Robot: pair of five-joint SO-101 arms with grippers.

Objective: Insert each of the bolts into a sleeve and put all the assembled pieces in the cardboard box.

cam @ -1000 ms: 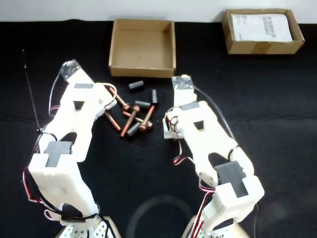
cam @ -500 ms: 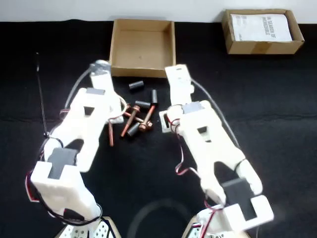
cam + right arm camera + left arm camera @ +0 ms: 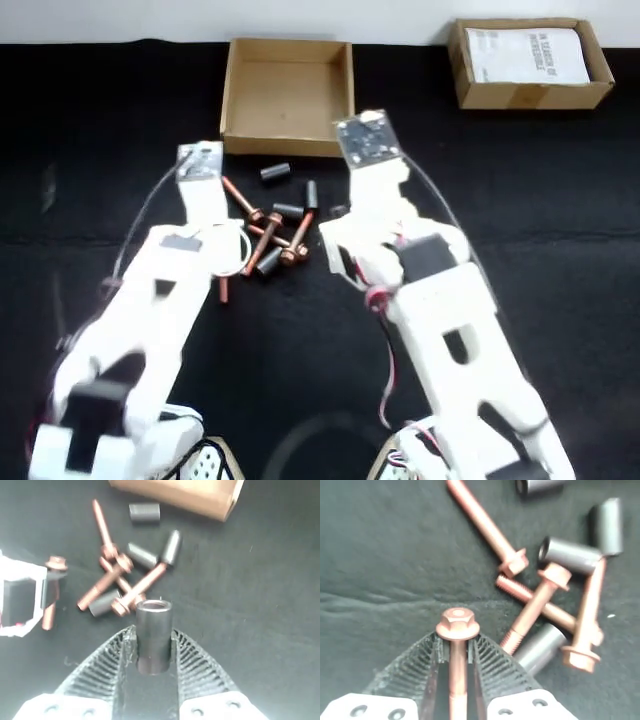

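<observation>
Bolt (image 3: 457,625) of copper colour, hex-headed, sits clamped in left hand (image 3: 457,641); right hand (image 3: 153,632) grips dark tubular sleeve (image 3: 154,642).

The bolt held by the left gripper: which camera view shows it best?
The left wrist view. The bolt stands close, hex head and shank clear in the left gripper. The right wrist view shows it small, far off. In the high view the arm covers most of it.

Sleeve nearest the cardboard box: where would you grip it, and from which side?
Grip the sleeve across its round body at mid-length, coming straight down from above. It lies on its side, apart from the pile, so both long flanks look free for the fingers.
</observation>
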